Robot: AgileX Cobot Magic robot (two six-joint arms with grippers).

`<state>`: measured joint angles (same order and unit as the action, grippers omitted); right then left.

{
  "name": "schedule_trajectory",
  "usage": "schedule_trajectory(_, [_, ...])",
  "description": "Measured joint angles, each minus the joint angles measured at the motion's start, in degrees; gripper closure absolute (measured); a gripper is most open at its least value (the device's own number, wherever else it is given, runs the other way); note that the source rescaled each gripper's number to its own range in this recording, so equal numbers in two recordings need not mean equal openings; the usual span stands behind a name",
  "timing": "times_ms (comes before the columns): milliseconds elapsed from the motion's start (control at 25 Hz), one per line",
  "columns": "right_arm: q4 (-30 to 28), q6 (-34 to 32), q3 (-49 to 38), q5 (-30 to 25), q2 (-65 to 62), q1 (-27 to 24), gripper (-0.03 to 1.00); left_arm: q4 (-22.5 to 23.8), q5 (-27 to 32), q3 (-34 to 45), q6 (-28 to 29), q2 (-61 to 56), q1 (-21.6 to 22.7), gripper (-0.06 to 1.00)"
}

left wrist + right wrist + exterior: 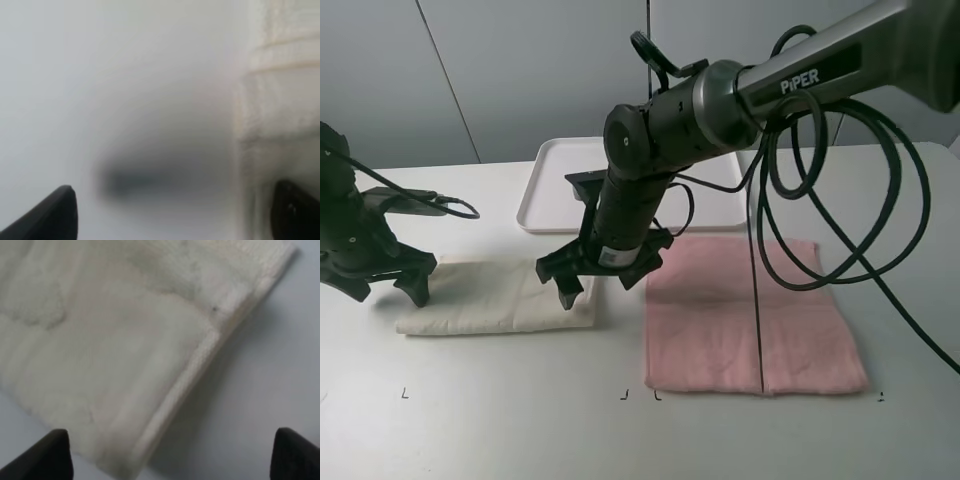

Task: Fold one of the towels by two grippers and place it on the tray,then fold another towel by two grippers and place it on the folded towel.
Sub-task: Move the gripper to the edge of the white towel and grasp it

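The cream-white towel (pixel 490 300) lies folded in half on the table at the left. My left gripper (pixel 388 292) stands open low at its left end; in the left wrist view the cream towel's edge (pixel 280 100) sits beside one fingertip (pixel 295 215) of the open left gripper (pixel 172 220). The right gripper (pixel 600 285) reaches across to the towel's right end and hovers open over it. In the right wrist view the open right gripper (pixel 170 460) straddles the folded corner of the cream towel (pixel 125 365). The pale pink towel (pixel 720 320) lies flat at the right. The white tray (pixel 555 185) sits behind.
Black cable loops (pixel 757 300) from the right arm hang across the pink towel. The left arm's cable (pixel 450 205) loops in the air beside its wrist. Small black corner marks (pixel 625 395) dot the table near its front.
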<state>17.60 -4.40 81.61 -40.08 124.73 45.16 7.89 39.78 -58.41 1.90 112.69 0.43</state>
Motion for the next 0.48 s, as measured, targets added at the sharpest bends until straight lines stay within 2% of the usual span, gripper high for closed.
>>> schedule_trajectory(160, [2.69,0.88,0.99,-0.12,0.77,0.00,0.12,-0.13,-0.49,0.09,-0.34,0.00,-0.63,-0.05])
schedule_trajectory(480, [4.29,1.01,0.99,2.32,0.88,0.00,0.12,0.22,-0.61,0.12,-0.44,0.00,-0.63,-0.05])
